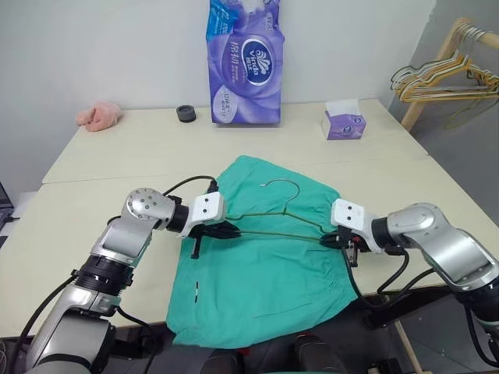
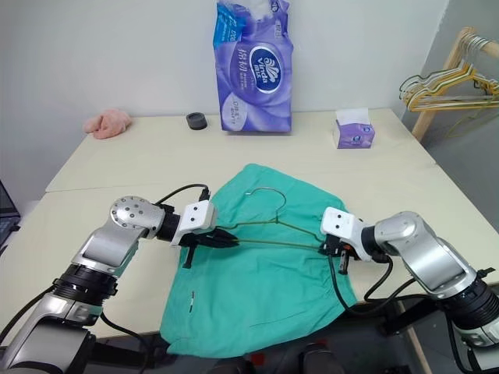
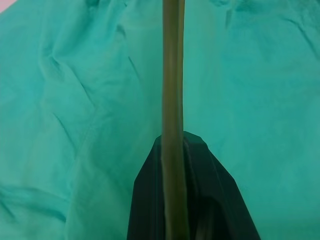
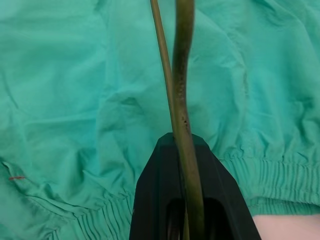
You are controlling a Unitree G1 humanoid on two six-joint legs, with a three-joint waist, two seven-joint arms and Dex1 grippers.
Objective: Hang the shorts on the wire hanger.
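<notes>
The teal-green shorts (image 1: 257,273) lie spread flat on the near table, one end hanging over the front edge. The thin dull-gold wire hanger (image 1: 282,210) lies across their upper part, hook pointing toward the far side. My left gripper (image 1: 226,231) is shut on the hanger's left corner; the wire (image 3: 172,100) runs out from between its black fingers (image 3: 150,200). My right gripper (image 1: 331,239) is shut on the hanger's right corner, where two wire strands (image 4: 182,75) leave its fingers (image 4: 160,190) above the gathered waistband (image 4: 270,175).
On the far table stand a purple tissue pack (image 1: 245,62), a small purple tissue box (image 1: 343,121), a black ring (image 1: 185,114) and a pink cloth lump (image 1: 99,116). A wooden rack with several yellow and grey hangers (image 1: 446,78) stands at the right.
</notes>
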